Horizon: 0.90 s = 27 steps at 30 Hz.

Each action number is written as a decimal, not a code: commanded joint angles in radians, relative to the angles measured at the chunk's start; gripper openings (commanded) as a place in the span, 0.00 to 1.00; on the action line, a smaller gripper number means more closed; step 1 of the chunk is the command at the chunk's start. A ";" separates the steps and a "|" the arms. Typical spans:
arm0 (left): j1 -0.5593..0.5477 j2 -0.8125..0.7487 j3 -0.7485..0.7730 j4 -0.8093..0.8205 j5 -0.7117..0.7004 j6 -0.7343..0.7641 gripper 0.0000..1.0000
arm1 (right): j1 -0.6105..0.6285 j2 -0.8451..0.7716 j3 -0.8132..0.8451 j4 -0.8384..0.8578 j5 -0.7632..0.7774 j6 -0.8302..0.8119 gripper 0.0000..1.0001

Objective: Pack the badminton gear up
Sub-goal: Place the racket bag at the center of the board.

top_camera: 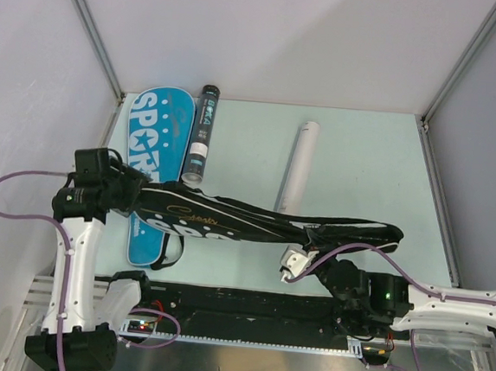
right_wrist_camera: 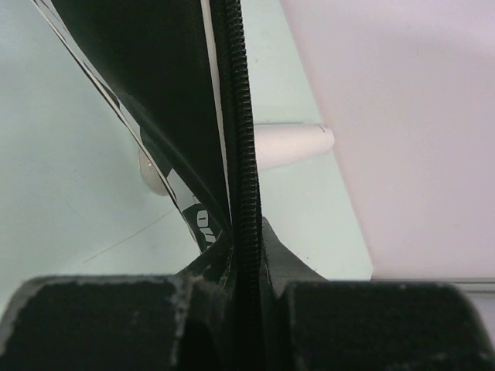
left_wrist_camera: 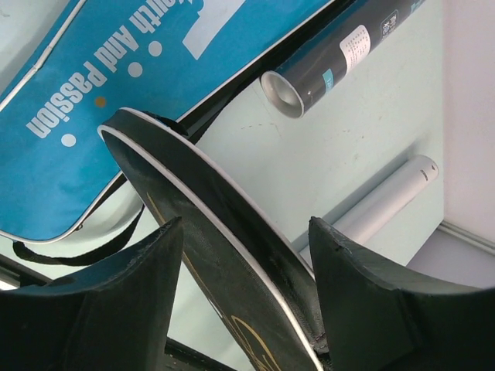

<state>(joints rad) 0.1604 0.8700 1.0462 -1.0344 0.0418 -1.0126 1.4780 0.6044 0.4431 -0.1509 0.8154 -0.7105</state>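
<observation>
A black racket cover (top_camera: 228, 218) with gold and white print hangs across the table between both arms. Its zipper edge (right_wrist_camera: 246, 154) is pinched in my right gripper (top_camera: 311, 241) (right_wrist_camera: 247, 232), which is shut on it. My left gripper (top_camera: 130, 188) (left_wrist_camera: 244, 228) straddles the cover's wide end (left_wrist_camera: 209, 224). Its jaws stand apart, with a gap on the left side. A blue "SPORT" cover (top_camera: 157, 134) (left_wrist_camera: 116, 93) lies flat at the far left. Beside it lies a black teal-printed tube (top_camera: 202, 134) (left_wrist_camera: 340, 54). A white tube (top_camera: 298, 164) (left_wrist_camera: 387, 201) (right_wrist_camera: 290, 143) lies mid-table.
The blue cover's black strap (top_camera: 168, 252) loops near the front edge. A black rail (top_camera: 246, 303) runs along the near side between the arm bases. Metal frame posts (top_camera: 453, 73) and white walls bound the back and sides of the pale green table (top_camera: 371, 170).
</observation>
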 commanded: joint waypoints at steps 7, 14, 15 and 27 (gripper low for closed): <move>0.035 -0.029 -0.063 0.003 0.084 -0.005 0.56 | 0.016 -0.026 0.023 0.083 0.082 0.059 0.00; 0.041 -0.061 -0.065 0.005 0.152 -0.048 0.04 | 0.054 -0.017 0.094 -0.053 -0.008 0.251 0.23; 0.041 -0.066 -0.064 0.004 0.162 -0.053 0.02 | 0.063 -0.008 0.118 -0.080 -0.027 0.286 0.29; 0.038 -0.078 -0.073 0.006 0.190 -0.091 0.00 | 0.085 0.098 0.288 0.048 -0.257 0.443 0.63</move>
<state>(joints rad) 0.1959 0.7975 0.9775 -1.0355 0.1844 -1.0668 1.5970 0.6834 0.6662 -0.2733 0.6556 -0.3210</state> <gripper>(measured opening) 0.034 0.622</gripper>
